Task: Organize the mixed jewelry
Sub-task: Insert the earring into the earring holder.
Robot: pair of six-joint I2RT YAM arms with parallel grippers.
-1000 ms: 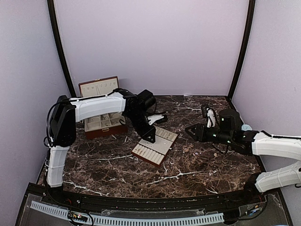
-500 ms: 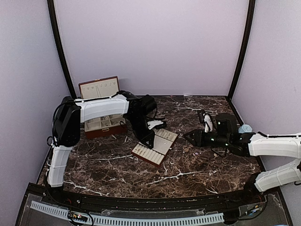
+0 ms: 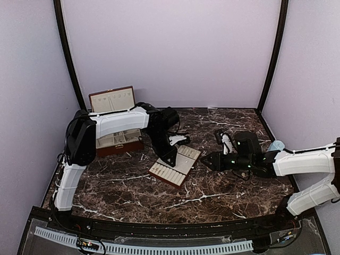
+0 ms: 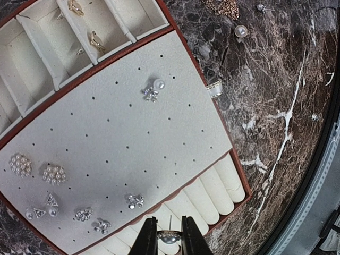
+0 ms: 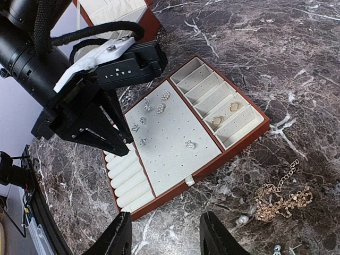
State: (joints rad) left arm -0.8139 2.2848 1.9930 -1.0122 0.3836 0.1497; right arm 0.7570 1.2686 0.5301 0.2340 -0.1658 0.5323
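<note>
Pinched tight in the left claw (image 4: 169, 241), at bottom centre of the left wrist view: a small stud earring (image 4: 169, 237). Hanging directly over the padded rolls (image 4: 215, 183) along the lower edge of the cream tray (image 4: 122, 143), so seemingly little but a straight drop left for the coming move. Lying upper left to lower right in that view, each roll and each groove between them; probably wise to turn the post in line with a groove before letting go. Reaching in from the upper left of the top view, elbow raised, forearm pitched steeply down, wrist nearly vertical above the tray.

Spread apart and holding nothing: the right claw (image 5: 170, 241), stretched low and level over the tabletop (image 5: 297, 64) just right of the tray. Closest to it, at the lower right of the right wrist view, a gold chain (image 5: 281, 201) and a loose pearl (image 5: 243, 219). Already pinned on the tray's dotted panel, several sparkly studs (image 4: 151, 93).
</note>
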